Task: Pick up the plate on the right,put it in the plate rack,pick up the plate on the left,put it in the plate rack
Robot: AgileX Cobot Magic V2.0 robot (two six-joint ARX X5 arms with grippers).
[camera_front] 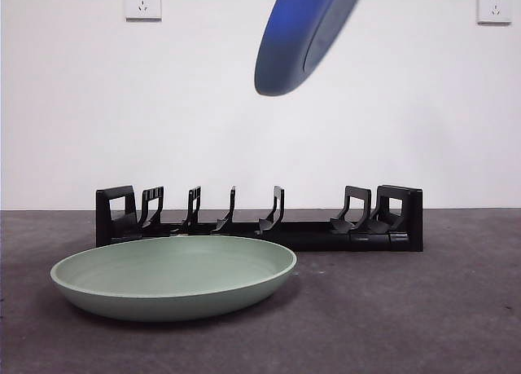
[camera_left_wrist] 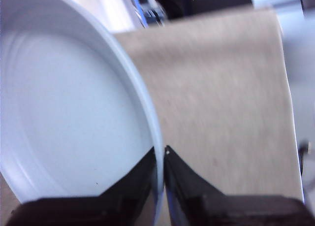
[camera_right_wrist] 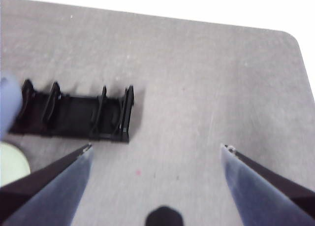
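Note:
A blue plate (camera_front: 297, 40) hangs tilted, high in the air above the middle of the plate rack (camera_front: 260, 227). In the left wrist view my left gripper (camera_left_wrist: 160, 154) is shut on the rim of that plate (camera_left_wrist: 69, 113), which looks pale there. A green plate (camera_front: 171, 276) lies flat on the table, in front of the rack's left half. My right gripper (camera_right_wrist: 157, 147) hovers open over bare table beside one end of the rack (camera_right_wrist: 74, 113), holding nothing. The green plate's edge (camera_right_wrist: 10, 162) and a blur of the blue plate (camera_right_wrist: 7, 105) show at the left edge of the right wrist view.
The grey table (camera_front: 407, 309) stretches to the right of the green plate and in front of the rack. A white wall with two sockets (camera_front: 142, 1) stands behind. The table's rounded corner (camera_right_wrist: 290, 39) shows in the right wrist view.

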